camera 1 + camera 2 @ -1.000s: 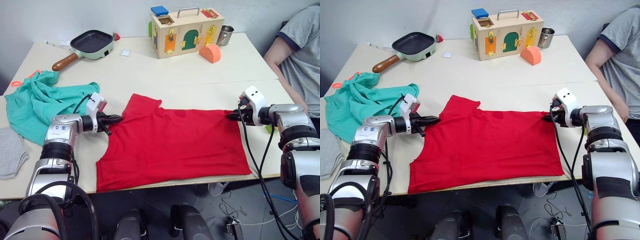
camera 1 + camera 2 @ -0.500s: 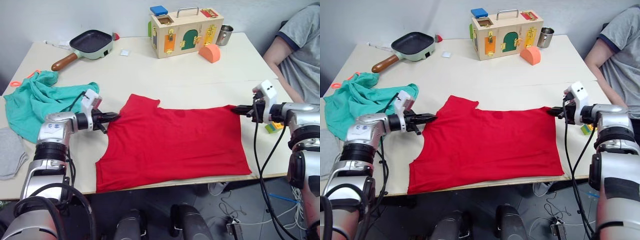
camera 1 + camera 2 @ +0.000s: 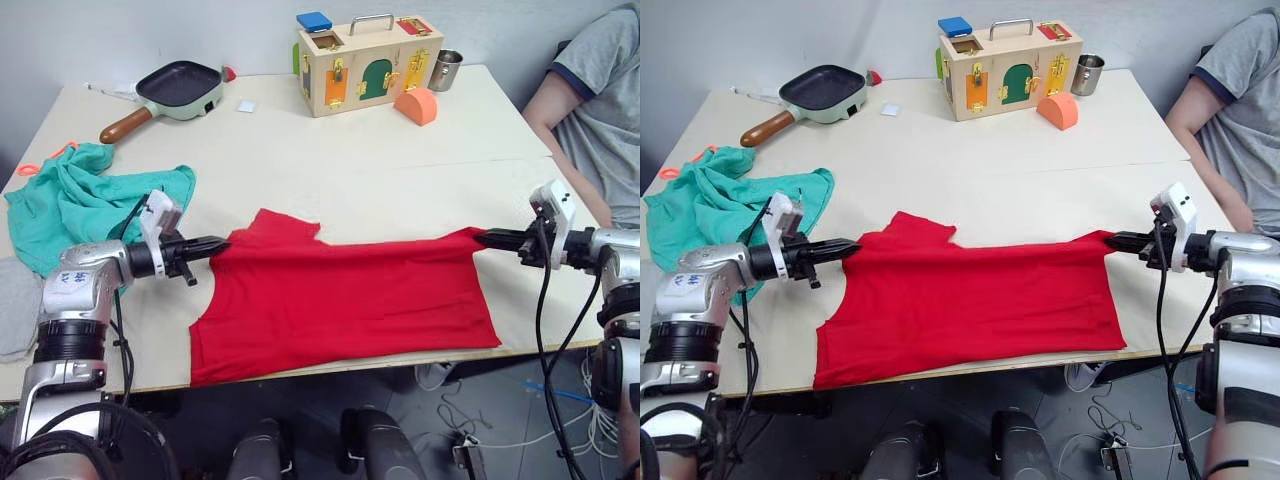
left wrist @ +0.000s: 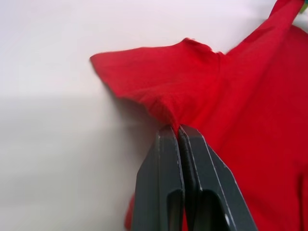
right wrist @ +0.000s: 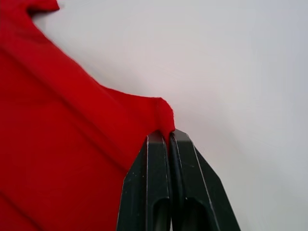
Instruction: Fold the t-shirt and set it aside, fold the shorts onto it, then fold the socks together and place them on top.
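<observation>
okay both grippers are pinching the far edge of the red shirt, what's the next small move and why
Probably draw both corners toward the near table edge. The left gripper and right gripper are shut on the plain red cotton t-shirt, its far edge raised and taut, the rest lying flat, so this folds it.

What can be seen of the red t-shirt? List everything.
The t-shirt is plain red, soft cotton by the look, short-sleeved. It lies spread on the table near the front edge, its long side running left to right. The left gripper is shut on the base of the sleeve and the right gripper on the opposite corner, with jaws closed on pinched cloth in both wrist views. The far edge is drawn between them, with shallow wrinkles running across. It lies apart from the shorts.
</observation>
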Available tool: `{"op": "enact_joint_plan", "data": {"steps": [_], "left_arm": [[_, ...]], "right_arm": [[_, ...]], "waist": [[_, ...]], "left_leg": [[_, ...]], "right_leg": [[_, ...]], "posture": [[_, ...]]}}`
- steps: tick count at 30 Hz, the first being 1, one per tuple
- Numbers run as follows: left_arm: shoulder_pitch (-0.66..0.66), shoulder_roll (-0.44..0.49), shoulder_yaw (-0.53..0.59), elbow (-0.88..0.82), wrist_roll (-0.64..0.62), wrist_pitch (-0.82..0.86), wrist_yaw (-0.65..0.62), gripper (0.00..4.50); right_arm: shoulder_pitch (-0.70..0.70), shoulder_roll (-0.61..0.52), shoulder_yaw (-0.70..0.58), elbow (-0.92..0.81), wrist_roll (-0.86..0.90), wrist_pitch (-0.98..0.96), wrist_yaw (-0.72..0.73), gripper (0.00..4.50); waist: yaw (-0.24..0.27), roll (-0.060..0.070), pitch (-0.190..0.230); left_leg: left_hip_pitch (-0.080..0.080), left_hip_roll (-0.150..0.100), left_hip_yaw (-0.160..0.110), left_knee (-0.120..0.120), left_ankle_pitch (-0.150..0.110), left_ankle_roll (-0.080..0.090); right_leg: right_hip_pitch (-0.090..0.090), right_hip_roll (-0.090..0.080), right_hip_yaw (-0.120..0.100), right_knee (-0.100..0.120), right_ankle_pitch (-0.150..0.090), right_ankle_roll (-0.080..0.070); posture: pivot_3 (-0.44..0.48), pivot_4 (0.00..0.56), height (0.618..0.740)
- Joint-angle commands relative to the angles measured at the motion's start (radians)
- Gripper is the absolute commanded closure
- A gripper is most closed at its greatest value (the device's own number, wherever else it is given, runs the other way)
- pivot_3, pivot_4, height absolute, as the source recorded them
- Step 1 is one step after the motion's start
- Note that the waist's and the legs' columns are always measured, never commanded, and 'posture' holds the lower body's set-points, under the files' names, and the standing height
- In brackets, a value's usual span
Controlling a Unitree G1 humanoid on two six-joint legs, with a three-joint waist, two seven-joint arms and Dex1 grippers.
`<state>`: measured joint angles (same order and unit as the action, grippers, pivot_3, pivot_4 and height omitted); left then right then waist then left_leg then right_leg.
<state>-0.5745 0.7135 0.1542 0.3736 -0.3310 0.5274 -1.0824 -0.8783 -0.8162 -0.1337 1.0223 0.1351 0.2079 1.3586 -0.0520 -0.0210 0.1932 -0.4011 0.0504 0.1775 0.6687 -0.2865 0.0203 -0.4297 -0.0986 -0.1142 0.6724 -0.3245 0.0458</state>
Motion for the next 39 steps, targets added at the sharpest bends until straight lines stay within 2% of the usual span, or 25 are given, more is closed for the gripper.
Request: {"op": "enact_joint_plan", "data": {"steps": [1, 10, 11, 13, 19, 22, 24, 26, 28, 33, 39], "left_arm": [[0.035, 0.029, 0.039, -0.056, -0.023, 0.002, 0.019, 4.5], [0.106, 0.018, 0.011, -0.098, -0.015, -0.016, 0.059, 4.5], [0.107, 0.018, 0.012, -0.099, -0.02, -0.013, 0.059, 4.5], [0.109, 0.026, 0.018, -0.103, -0.031, 0.0, 0.055, 4.04], [0.099, 0.143, 0.026, -0.106, -0.089, 0.181, -0.029, 2.24], [0.037, 0.19, -0.005, -0.057, -0.09, 0.256, -0.056, 1.27], [-0.038, 0.167, -0.018, 0.005, -0.08, 0.27, -0.032, 0.64], [-0.148, 0.106, -0.038, 0.106, -0.065, 0.289, 0.008, 0.04], [-0.229, 0.058, -0.064, 0.197, -0.037, 0.286, 0.034, 0.04], [-0.429, -0.1, -0.109, 0.49, 0.058, 0.158, 0.142, 0.04], [-0.521, -0.206, -0.179, 0.69, 0.175, -0.018, 0.162, 0.04]], "right_arm": [[0.04, -0.038, -0.039, -0.058, 0.039, 0.009, -0.002, 4.49], [0.165, 0.0, -0.011, -0.142, 0.032, -0.03, -0.084, 4.49], [0.17, 0.001, -0.013, -0.153, 0.036, -0.039, -0.091, 4.3], [0.188, -0.012, 0.0, -0.183, 0.028, -0.035, -0.088, 3.91], [0.294, -0.083, -0.079, -0.379, 0.121, -0.07, -0.011, 1.79], [0.383, -0.111, -0.131, -0.505, 0.156, -0.183, 0.005, 0.66], [0.444, -0.103, -0.166, -0.612, 0.199, -0.174, -0.009, 0.01], [0.509, -0.07, -0.198, -0.73, 0.26, -0.154, -0.025, 0.0], [0.554, -0.054, -0.2, -0.801, 0.282, -0.144, -0.04, 0.0], [0.618, -0.012, -0.173, -0.928, 0.3, -0.116, -0.096, 0.0], [0.666, 0.002, -0.175, -0.998, 0.311, -0.105, -0.147, 0.0]], "waist": [[0.001, 0.0, 0.0], [0.005, 0.0, 0.0], [0.005, 0.0, 0.0], [0.005, 0.0, 0.0], [0.008, 0.0, 0.0], [0.018, 0.0, 0.0], [0.026, 0.0, 0.0], [0.038, 0.0, 0.0], [0.047, -0.001, -0.001], [0.052, -0.002, -0.001], [0.048, -0.003, -0.001]], "left_leg": [[0.0, 0.0, 0.0, 0.0, 0.0, 0.0], [0.001, 0.0, 0.0, 0.001, 0.0, 0.0], [0.001, 0.0, 0.0, 0.001, 0.0, 0.0], [0.001, 0.0, 0.0, 0.001, 0.0, 0.0], [0.001, 0.0, 0.0, 0.0, 0.0, 0.0], [0.001, 0.0, 0.0, 0.0, 0.0, 0.0], [0.003, 0.0, 0.0, 0.0, 0.0, 0.0], [0.004, -0.001, -0.001, 0.001, 0.0, 0.0], [0.004, -0.001, -0.001, 0.002, 0.0, 0.0], [0.003, -0.001, -0.001, 0.006, 0.0, 0.001], [0.001, 0.0, -0.001, 0.007, -0.001, 0.001]], "right_leg": [[0.0, 0.0, 0.0, 0.0, 0.0, 0.0], [0.001, -0.001, 0.0, 0.0, 0.0, 0.0], [0.001, -0.001, 0.0, 0.0, 0.0, 0.0], [0.001, -0.001, 0.0, 0.0, 0.0, 0.0], [0.0, 0.0, 0.0, 0.0, 0.0, 0.0], [0.001, 0.0, 0.0, 0.0, 0.0, 0.0], [0.002, 0.0, 0.001, -0.001, 0.0, 0.0], [0.005, 0.0, 0.001, -0.001, 0.0, 0.0], [0.005, 0.0, 0.001, 0.0, 0.0, 0.0], [0.005, 0.001, 0.001, 0.001, 0.0, 0.001], [0.003, 0.002, 0.0, 0.001, 0.0, 0.001]], "posture": [[0.0, 0.15, 0.74], [0.0, 0.15, 0.74], [0.0, 0.15, 0.74], [0.0, 0.15, 0.74], [0.0, 0.15, 0.74], [0.0, 0.15, 0.74], [0.0, 0.15, 0.74], [0.0, 0.15, 0.74], [0.0, 0.15, 0.74], [0.0, 0.15, 0.74], [0.0, 0.15, 0.74]]}}
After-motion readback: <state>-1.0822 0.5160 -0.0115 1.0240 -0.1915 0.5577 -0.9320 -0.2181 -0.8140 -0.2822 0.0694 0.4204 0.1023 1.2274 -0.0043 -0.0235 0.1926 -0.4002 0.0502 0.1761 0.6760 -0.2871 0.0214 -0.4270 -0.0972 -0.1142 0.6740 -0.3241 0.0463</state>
